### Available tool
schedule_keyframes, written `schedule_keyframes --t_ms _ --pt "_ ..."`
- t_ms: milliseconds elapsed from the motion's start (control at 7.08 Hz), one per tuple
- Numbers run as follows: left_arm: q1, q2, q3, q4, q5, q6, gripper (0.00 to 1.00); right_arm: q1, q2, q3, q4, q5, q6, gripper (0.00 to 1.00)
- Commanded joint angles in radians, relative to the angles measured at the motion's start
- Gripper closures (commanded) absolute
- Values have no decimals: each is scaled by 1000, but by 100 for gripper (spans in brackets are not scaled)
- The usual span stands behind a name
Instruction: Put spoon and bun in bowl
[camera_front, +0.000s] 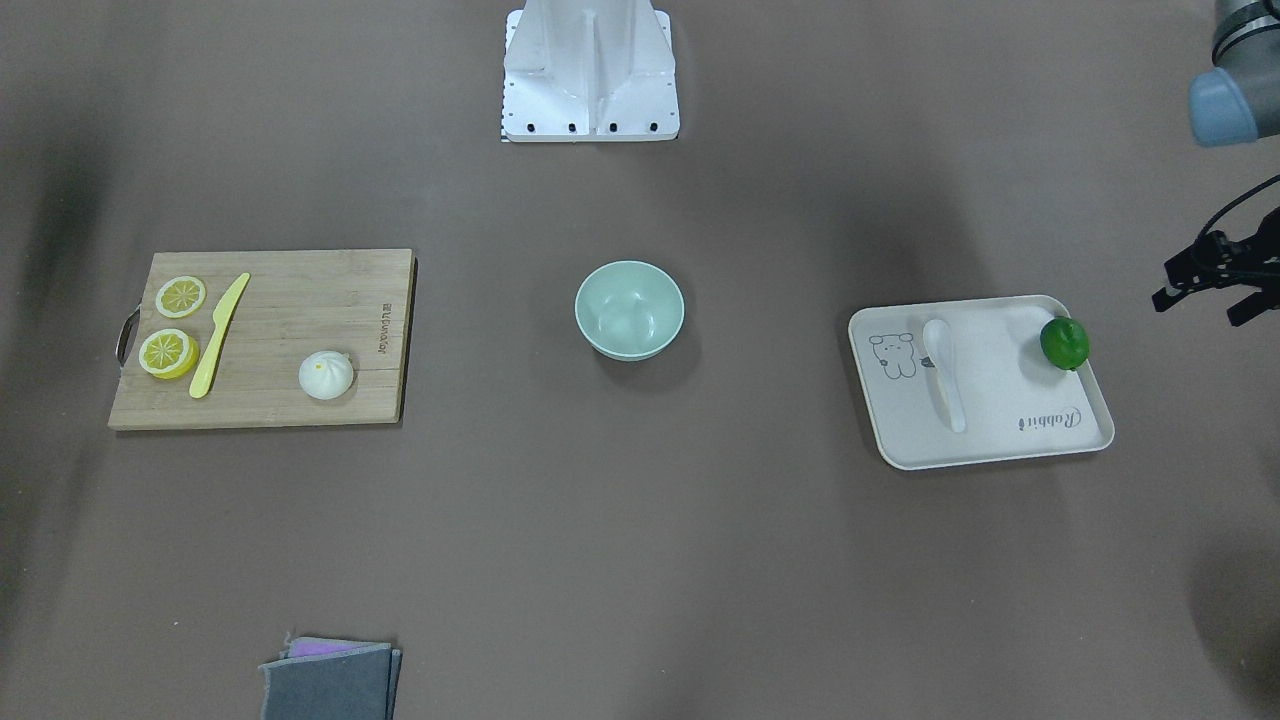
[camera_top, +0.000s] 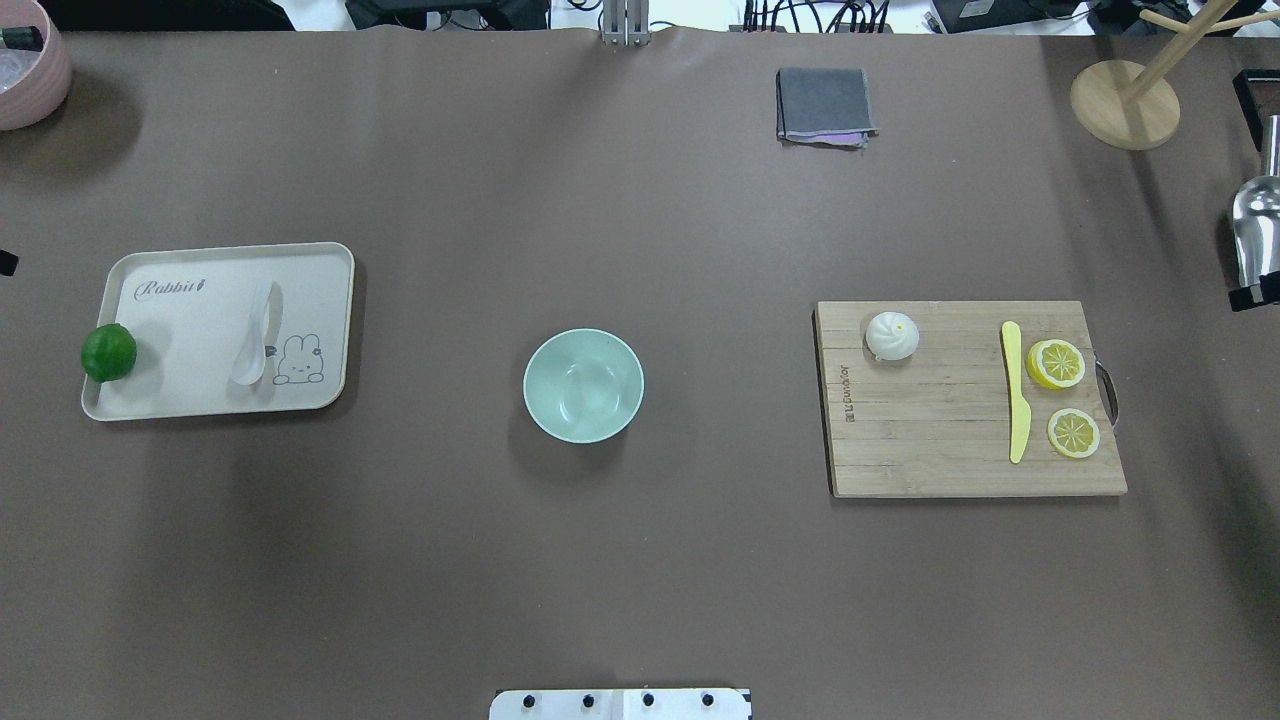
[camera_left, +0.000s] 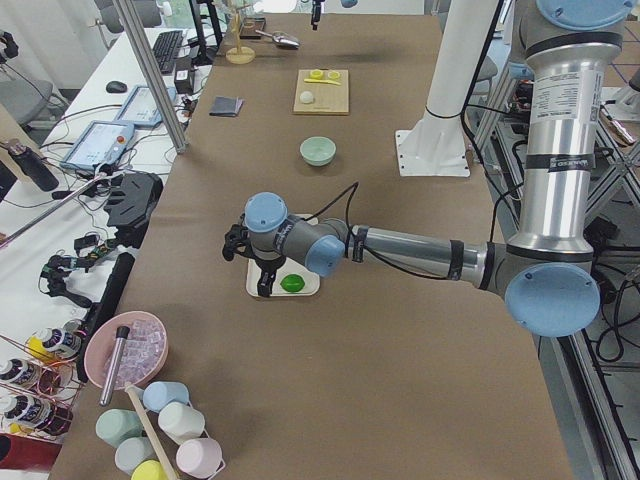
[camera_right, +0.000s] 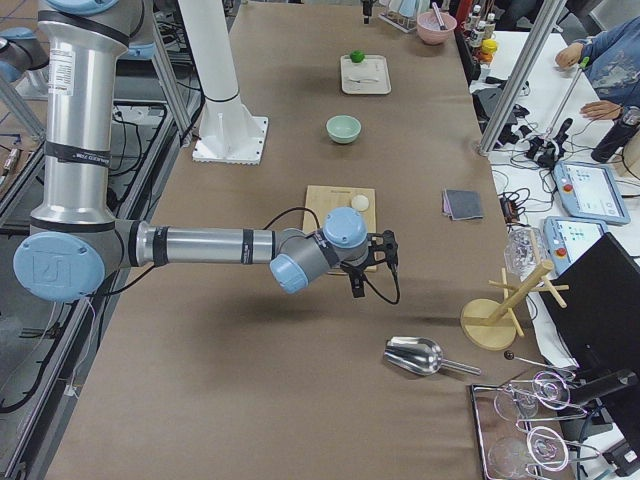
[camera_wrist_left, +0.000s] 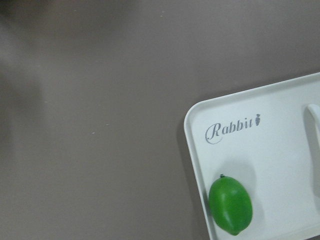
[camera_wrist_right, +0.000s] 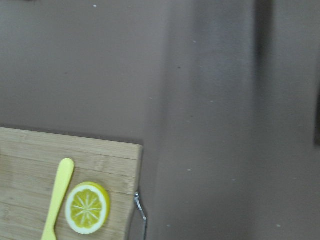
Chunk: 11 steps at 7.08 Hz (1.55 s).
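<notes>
The white spoon (camera_front: 945, 375) lies on a cream tray (camera_front: 1000, 440), also in the overhead view (camera_top: 255, 335). The white pleated bun (camera_front: 326, 375) sits on a bamboo cutting board (camera_front: 290, 320), also overhead (camera_top: 892, 335). The mint-green bowl (camera_front: 629, 310) stands empty at the table's middle (camera_top: 583, 385). My left gripper (camera_front: 1205, 305) hovers beside the tray's outer end, open and empty. My right gripper (camera_right: 372, 265) hovers past the board's outer end; only a sliver shows overhead (camera_top: 1255, 292), but it is open and empty.
A green lime (camera_front: 1064, 343) sits on the tray's outer edge. A yellow knife (camera_front: 218, 335) and two lemon slices (camera_front: 180, 297) lie on the board. A folded grey cloth (camera_top: 825, 105), a pink bowl (camera_top: 30, 70), a wooden stand (camera_top: 1125, 105) and a metal scoop (camera_top: 1258, 230) line the table's edges.
</notes>
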Motion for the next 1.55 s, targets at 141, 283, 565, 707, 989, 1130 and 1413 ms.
schedule_keyframes --t_ms 141,283,565,707,989,1130,1413 --pt "239 -146 30 2 126 -278 8 -177 43 52 59 -94 178 0" --pt "281 -222 83 2 147 -335 14 -212 72 52 57 -115 180 0" --pt "373 -264 158 -6 235 -363 23 -248 101 61 54 -125 204 0" --pt "393 -267 186 -8 244 -362 32 -269 130 61 53 -129 264 0" --pt "399 -266 196 -8 246 -359 60 -286 141 63 53 -145 292 0" --pt "399 -266 194 -6 241 -360 99 -286 141 66 51 -145 293 0" --pt "392 -282 182 9 214 -360 100 -286 141 69 51 -145 293 0"
